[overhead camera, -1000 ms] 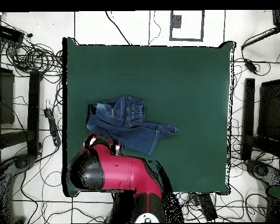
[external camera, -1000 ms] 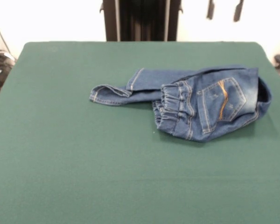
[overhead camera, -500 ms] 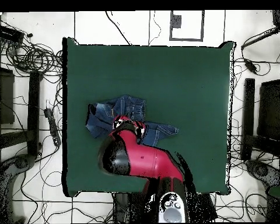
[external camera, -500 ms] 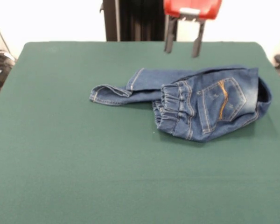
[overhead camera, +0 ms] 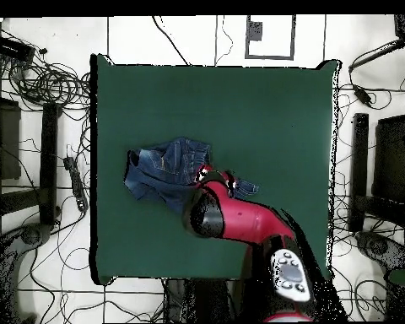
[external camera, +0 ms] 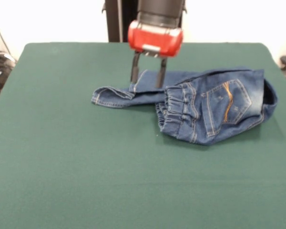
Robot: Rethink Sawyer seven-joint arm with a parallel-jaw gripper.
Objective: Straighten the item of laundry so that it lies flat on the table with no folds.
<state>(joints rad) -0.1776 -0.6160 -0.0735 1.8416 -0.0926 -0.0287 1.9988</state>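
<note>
While the jeans lie crumpled on the green table, folded over on themselves with the elastic waistband and a back pocket turned up and one leg stretched out sideways, the gripper is held directly above that outstretched leg. Its two dark fingers are seen spread apart, nothing being clasped between them, and their tips are placed at or just above the denim; contact cannot be judged. In the overhead view the red arm is laid across part of the garment.

Red arm with black joints, red tool housing, two dark prongs.
</note>
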